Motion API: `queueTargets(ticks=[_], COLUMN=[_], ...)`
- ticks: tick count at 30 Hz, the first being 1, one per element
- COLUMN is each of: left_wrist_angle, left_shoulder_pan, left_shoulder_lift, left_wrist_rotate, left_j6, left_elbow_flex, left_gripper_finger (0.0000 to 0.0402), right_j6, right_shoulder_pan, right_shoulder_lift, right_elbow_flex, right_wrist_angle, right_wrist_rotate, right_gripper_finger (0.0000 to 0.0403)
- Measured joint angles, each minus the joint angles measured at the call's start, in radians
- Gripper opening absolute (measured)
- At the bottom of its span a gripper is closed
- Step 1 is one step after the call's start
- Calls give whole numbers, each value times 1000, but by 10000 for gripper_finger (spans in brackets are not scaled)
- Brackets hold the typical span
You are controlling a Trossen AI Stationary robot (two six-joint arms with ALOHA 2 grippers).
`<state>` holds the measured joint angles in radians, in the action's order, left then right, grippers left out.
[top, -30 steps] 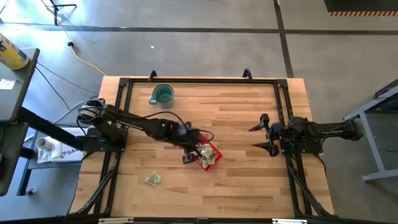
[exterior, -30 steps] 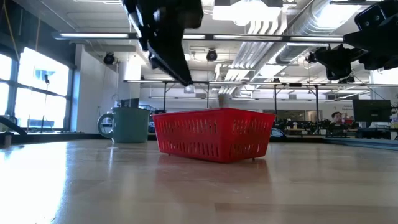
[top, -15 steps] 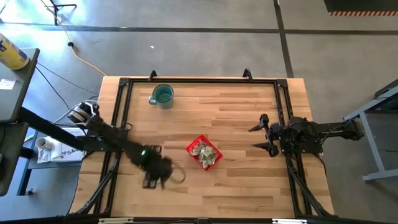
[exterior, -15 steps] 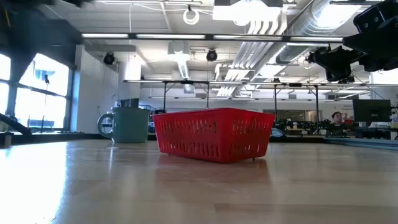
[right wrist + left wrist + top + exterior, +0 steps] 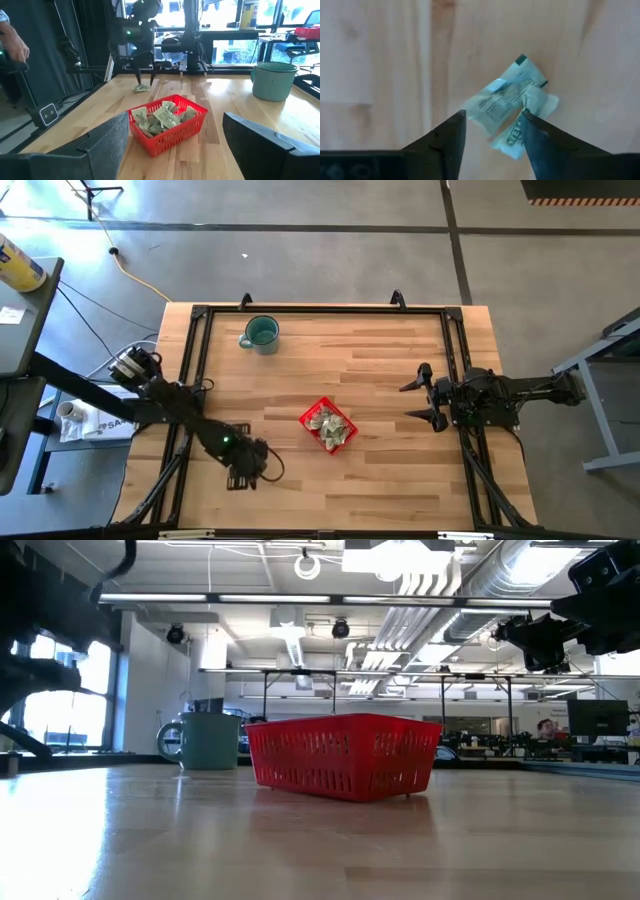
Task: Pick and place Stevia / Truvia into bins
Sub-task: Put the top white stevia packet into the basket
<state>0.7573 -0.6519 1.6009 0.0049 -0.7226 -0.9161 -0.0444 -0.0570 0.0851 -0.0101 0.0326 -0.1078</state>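
1. Left gripper (image 5: 243, 476) hangs over the near-left part of the tabletop (image 5: 380, 360), its two dark fingers (image 5: 451, 137) spread apart and gripping nothing.
2. Just under it lie the loose Stevia / Truvia sachets (image 5: 512, 102), a small crumpled overlapping cluster (pale green and white, with printed text) flat on the wood; in the left wrist view they sit between and a little beyond the fingertips, one finger overlapping the cluster's edge, though whether it touches cannot be told.
3. From the right wrist view the same loose sachets (image 5: 141, 88) show on the tabletop directly below the left gripper (image 5: 145, 77), well apart from the red bin (image 5: 150, 136).
4. Red bin (image 5: 311, 431) stands near the middle of the tabletop, to the right of the left gripper, and already holds a heap of sachets (image 5: 327, 423) that reaches about to its rim.
5. Right gripper (image 5: 418, 397) waits at the right side of the tabletop, fingers wide apart and empty, pointing toward the bin.
6. Teal mug (image 5: 261, 333) stands at the far left of the tabletop, well apart from the bin.
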Motion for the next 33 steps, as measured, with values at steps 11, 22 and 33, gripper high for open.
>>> queueTargets(ticks=[11,22,33], left_wrist_angle=[-131,-87,-177], left_shoulder_pan=[13,214,409], left_shoulder_lift=[-6,-30,-66], left_wrist_rotate=[31,-63,-202], left_j6=[39,126,474], left_elbow_flex=[113,38,-291], left_gripper_finger=[113,30,24], right_j6=[0,0,0], right_shoulder_pan=[0,0,0], right_shoulder_lift=[-1,-1,-1], right_elbow_flex=[0,0,0], right_wrist_angle=[0,1,1], right_wrist_rotate=[0,0,0], right_gripper_finger=[312,312,312])
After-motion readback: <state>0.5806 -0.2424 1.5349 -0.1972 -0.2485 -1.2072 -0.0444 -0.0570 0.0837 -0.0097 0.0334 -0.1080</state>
